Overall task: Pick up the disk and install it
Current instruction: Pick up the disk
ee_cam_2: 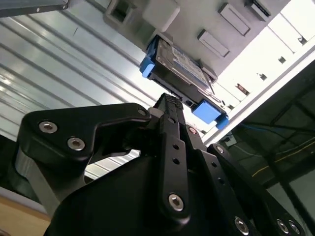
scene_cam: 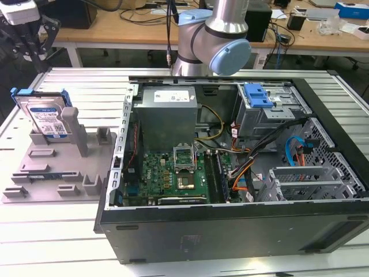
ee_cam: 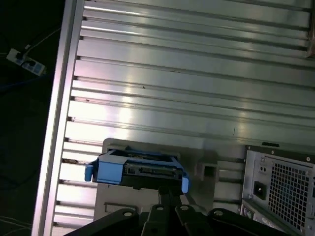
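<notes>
Disk, a flat silver hard drive in a blue plastic carrier frame [scene_cam: 47, 117], stands on edge in a grey plastic holder block [scene_cam: 57, 170] on the ribbed aluminium table [scene_cam: 81, 86]. Its top edge is free, with open table behind it. A grey post crowds its side on the exterior view's right, towards the open black computer case [scene_cam: 230, 222]. The black gripper [scene_cam: 27, 41] hangs above, apart and holding nothing; it is shut. The disk's lower edge is hidden in the slot, and the frame crops the gripper.
</notes>
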Controlling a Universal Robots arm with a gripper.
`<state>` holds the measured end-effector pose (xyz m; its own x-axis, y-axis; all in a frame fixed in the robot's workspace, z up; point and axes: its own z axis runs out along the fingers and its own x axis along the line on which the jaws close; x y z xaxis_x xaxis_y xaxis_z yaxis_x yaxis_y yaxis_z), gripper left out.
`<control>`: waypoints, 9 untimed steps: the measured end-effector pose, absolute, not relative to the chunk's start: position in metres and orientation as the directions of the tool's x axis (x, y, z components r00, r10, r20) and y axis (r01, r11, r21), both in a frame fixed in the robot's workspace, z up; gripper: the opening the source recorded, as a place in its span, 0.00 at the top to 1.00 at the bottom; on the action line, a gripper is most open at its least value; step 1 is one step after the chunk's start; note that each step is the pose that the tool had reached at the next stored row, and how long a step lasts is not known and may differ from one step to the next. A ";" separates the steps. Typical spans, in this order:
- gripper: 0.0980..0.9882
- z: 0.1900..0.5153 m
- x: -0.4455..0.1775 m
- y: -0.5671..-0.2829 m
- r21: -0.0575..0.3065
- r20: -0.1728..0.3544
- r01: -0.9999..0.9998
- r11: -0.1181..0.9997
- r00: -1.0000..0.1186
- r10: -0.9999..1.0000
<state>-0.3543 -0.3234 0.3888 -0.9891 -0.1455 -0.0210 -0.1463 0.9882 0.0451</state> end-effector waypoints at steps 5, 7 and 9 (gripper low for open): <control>0.99 0.387 -0.354 -0.323 0.046 -0.020 -0.278 0.960 -0.961 -0.277; 0.99 0.387 -0.354 -0.323 0.046 -0.019 -0.333 0.942 -0.943 -0.333; 0.92 0.386 -0.354 -0.323 0.046 -0.019 -0.397 0.917 -0.918 -0.396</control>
<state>-0.3543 -0.3234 0.3859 -0.9179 -0.3964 -0.0188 -0.3969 0.9167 0.0457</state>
